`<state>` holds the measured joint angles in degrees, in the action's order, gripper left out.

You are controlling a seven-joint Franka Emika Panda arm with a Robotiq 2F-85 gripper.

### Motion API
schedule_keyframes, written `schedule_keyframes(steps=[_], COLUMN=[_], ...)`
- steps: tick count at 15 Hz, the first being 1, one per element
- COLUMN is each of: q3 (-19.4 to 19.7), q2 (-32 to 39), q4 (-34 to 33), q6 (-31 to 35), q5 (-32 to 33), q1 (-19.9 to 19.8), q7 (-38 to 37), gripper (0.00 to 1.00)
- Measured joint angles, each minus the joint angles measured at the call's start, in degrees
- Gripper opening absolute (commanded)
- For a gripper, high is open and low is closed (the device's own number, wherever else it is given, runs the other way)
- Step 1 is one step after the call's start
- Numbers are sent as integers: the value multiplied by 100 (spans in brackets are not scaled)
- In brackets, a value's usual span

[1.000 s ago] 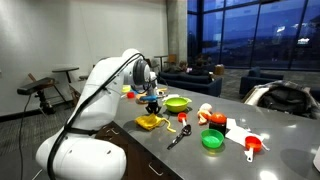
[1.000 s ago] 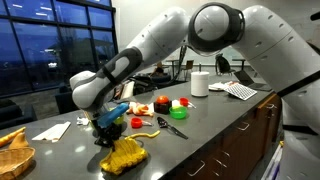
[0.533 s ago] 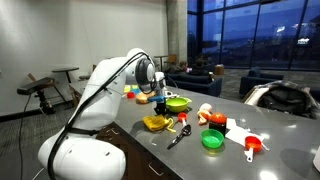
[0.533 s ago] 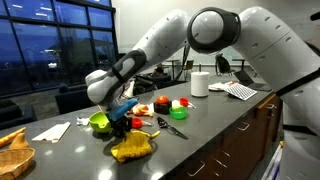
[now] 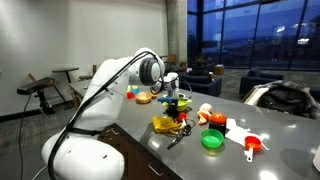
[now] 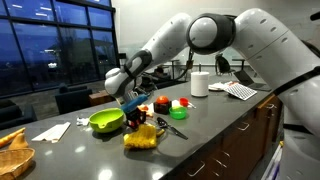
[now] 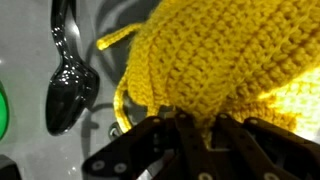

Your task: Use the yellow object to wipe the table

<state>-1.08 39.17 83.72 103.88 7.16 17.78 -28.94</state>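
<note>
The tool (image 6: 134, 110), clamped on the yellow cloth (image 6: 141, 137), has dragged it along the worktop (image 6: 212, 112) toward a black spoon (image 7: 70, 95). Another sweep could knock the spoon aside.

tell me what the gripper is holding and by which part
The yellow cloth, pinched by the gripper at a bunched fold on its top; the rest lies on the table.

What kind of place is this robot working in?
Probably an office lounge or break area, seen at night: a long dark counter, tall windows, and a small high table and lounge chairs behind.
</note>
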Motion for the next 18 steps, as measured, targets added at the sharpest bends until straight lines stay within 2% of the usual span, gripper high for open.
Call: schedule_keyframes(steps=[8,18], q3=[379,440], q2=[1,1], q4=[-3,18], q6=[-603,-1040], q5=[-183,-470], q1=[-321,-666], q7=[-1199,-2155], gripper=[4,4])
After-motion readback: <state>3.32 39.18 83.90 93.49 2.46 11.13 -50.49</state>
